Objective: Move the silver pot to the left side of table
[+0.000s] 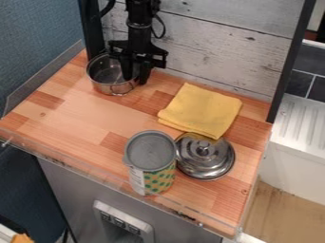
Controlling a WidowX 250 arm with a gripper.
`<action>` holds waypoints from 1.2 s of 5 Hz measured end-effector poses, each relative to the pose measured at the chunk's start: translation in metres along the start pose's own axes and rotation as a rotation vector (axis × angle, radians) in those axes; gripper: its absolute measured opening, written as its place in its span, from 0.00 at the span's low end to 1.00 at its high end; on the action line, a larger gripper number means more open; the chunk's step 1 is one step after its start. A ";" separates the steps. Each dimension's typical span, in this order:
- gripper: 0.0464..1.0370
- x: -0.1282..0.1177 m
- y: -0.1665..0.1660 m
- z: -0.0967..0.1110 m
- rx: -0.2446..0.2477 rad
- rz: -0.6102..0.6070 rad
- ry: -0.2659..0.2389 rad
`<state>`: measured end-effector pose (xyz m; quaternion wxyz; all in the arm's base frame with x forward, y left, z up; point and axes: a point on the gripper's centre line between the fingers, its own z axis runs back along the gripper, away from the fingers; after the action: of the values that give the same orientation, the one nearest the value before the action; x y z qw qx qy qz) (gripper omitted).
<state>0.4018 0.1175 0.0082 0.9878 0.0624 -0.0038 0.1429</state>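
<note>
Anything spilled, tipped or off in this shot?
Nothing spilled, tipped or visibly damaged. Pot and can stand upright. Only mildly untidy bit: the yellow cloth lies askew, its near corner right at the rim of the metal lid.

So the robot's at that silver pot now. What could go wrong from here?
The gripper is at one side of the silver pot's rim, so a lift might tip it or let it slip. The pot also sits close to the black post and could bump it. The can stands near the table's front edge, where a stray swing might knock it off.
</note>
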 end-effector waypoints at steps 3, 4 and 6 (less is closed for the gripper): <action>0.03 -0.014 0.001 0.023 -0.023 -0.017 -0.056; 0.03 -0.029 0.006 0.051 -0.028 0.013 -0.093; 0.03 -0.072 0.027 0.036 -0.034 0.119 -0.010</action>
<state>0.3250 0.1188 0.0451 0.9784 0.0460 -0.0148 0.2010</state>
